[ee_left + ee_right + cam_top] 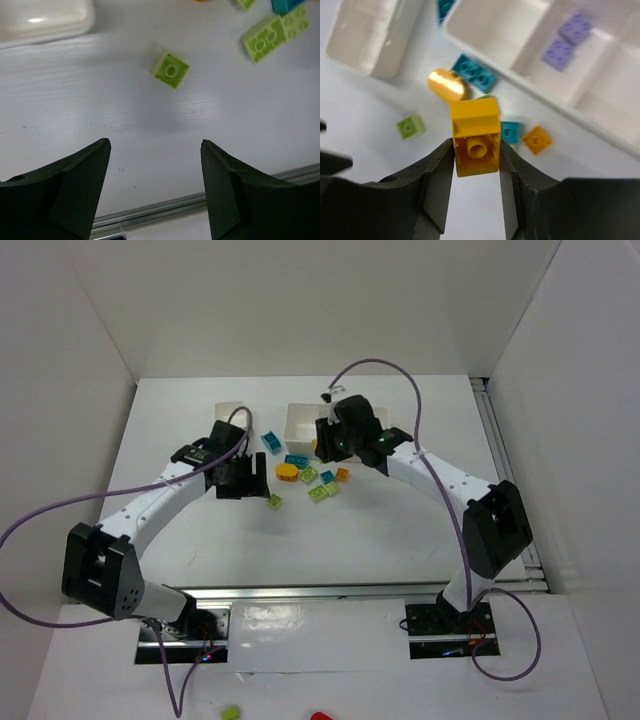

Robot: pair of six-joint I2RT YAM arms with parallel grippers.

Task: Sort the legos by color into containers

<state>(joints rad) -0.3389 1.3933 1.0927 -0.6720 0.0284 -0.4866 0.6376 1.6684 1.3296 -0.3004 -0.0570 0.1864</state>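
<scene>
My right gripper (476, 145) is shut on a yellow brick (475, 135) and holds it above the table, near the three-compartment white tray (520, 75). That tray holds two purple bricks (567, 42). In the top view the right gripper (320, 445) is at that tray's (296, 412) near side. My left gripper (154, 143) is open and empty, with a small lime brick (170, 69) lying ahead of it. In the top view the left gripper (258, 483) is just left of that lime brick (275, 501). The smaller white tray (228, 414) stands behind it.
Loose on the table between the grippers lie a rounded yellow piece (288, 472), teal bricks (297, 461), a lime pair (322, 491) and a small orange brick (342, 474). Another teal brick (271, 441) lies between the trays. White walls enclose the table.
</scene>
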